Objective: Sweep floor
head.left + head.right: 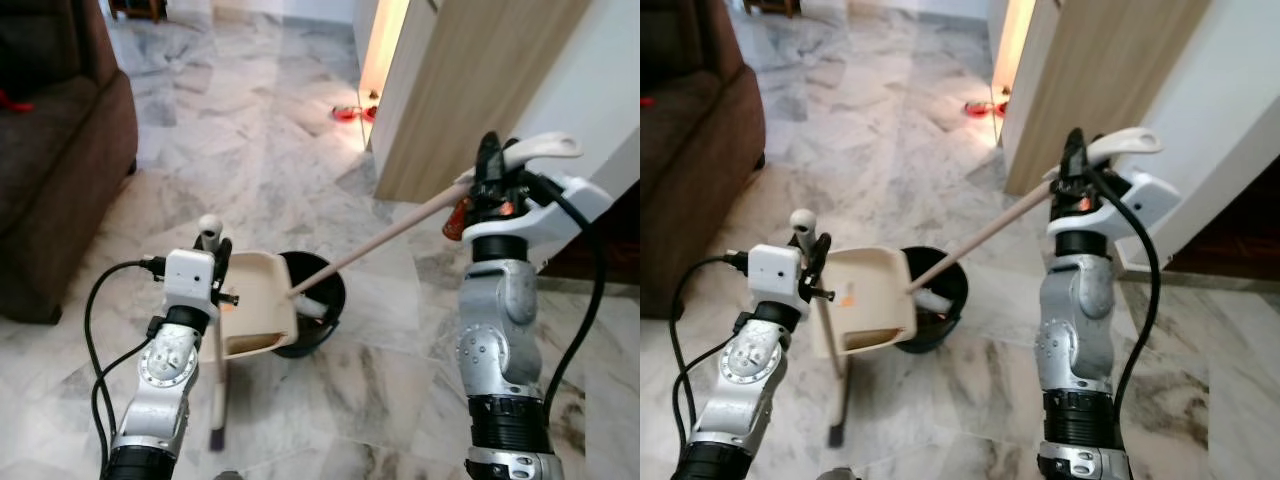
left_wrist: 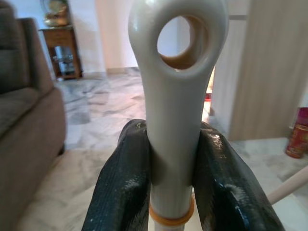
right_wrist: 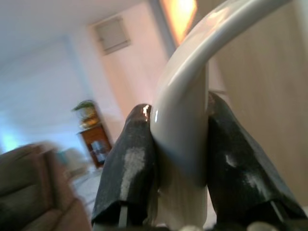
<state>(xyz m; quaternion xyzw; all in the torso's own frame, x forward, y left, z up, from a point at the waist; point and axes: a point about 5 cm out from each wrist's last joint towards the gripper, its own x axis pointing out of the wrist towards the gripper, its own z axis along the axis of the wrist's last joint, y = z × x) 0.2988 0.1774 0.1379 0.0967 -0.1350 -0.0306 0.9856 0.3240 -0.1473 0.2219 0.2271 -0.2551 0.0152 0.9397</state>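
My left gripper (image 1: 212,250) is shut on the upright cream handle (image 2: 175,96) of a broom, just below the handle's hanging hole. The cream dustpan (image 1: 262,305) is tipped against the rim of a small black bin (image 1: 328,292) on the marble floor. My right gripper (image 1: 489,172) is held higher, to the right, shut on the curved white grip (image 3: 185,120) of the dustpan. The pale dustpan stick (image 1: 390,235) slants down and left, and its lower end joins the pan by the bin. Black fingers (image 3: 127,168) press both sides of the grip.
A brown sofa (image 1: 50,150) stands along the left. A wooden panel (image 1: 470,90) and a white wall rise at the right, with red items (image 1: 350,113) on the floor by a lit doorway. A red can (image 2: 296,139) stands near the wall. Open marble floor (image 1: 250,150) stretches ahead.
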